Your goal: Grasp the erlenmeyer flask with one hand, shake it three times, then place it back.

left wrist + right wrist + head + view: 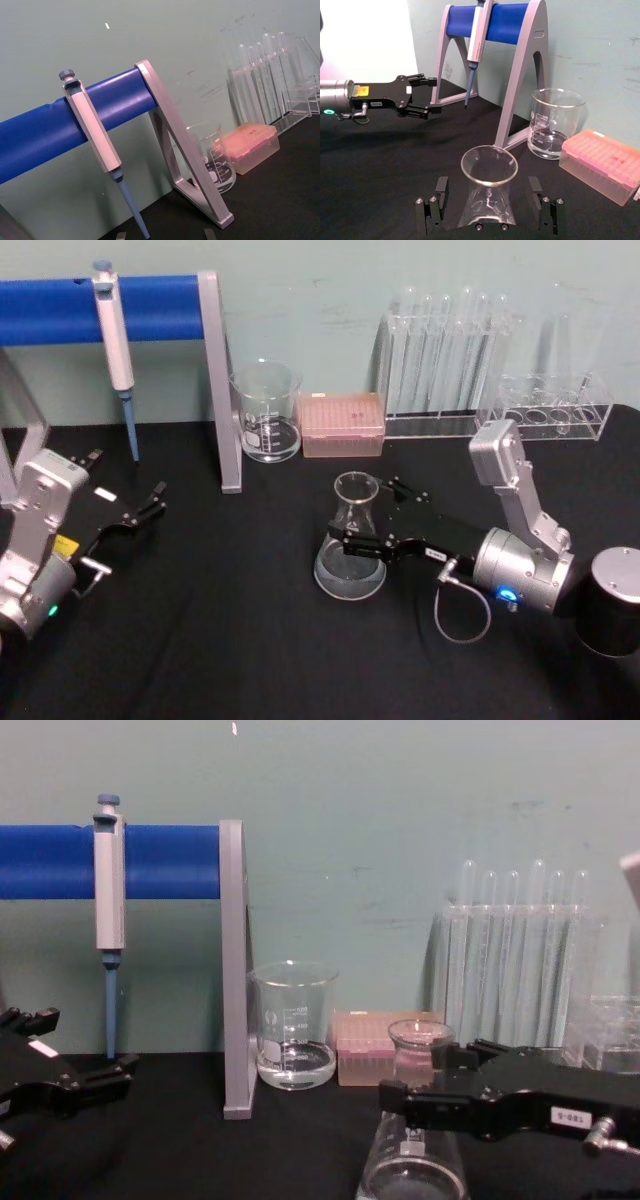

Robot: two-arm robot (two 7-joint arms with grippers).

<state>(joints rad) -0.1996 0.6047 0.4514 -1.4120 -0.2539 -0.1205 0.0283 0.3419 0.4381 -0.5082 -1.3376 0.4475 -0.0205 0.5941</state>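
Observation:
The erlenmeyer flask [350, 552] [489, 186] [413, 1145] stands upright on the black table, a little liquid in its wide base. My right gripper [365, 512] [487, 192] [412, 1075] reaches in from the right at neck height. It is open, with one finger on each side of the flask's neck and a small gap on both sides. My left gripper [140, 512] [434, 94] [85, 1042] hovers open over the left part of the table, holding nothing, well apart from the flask.
A glass beaker [267, 412] with some water and a pink tip box [342, 425] stand behind the flask. A pipette [115, 340] hangs on the blue-barred stand [218, 390] at the back left. Test tube racks [445, 360] line the back right.

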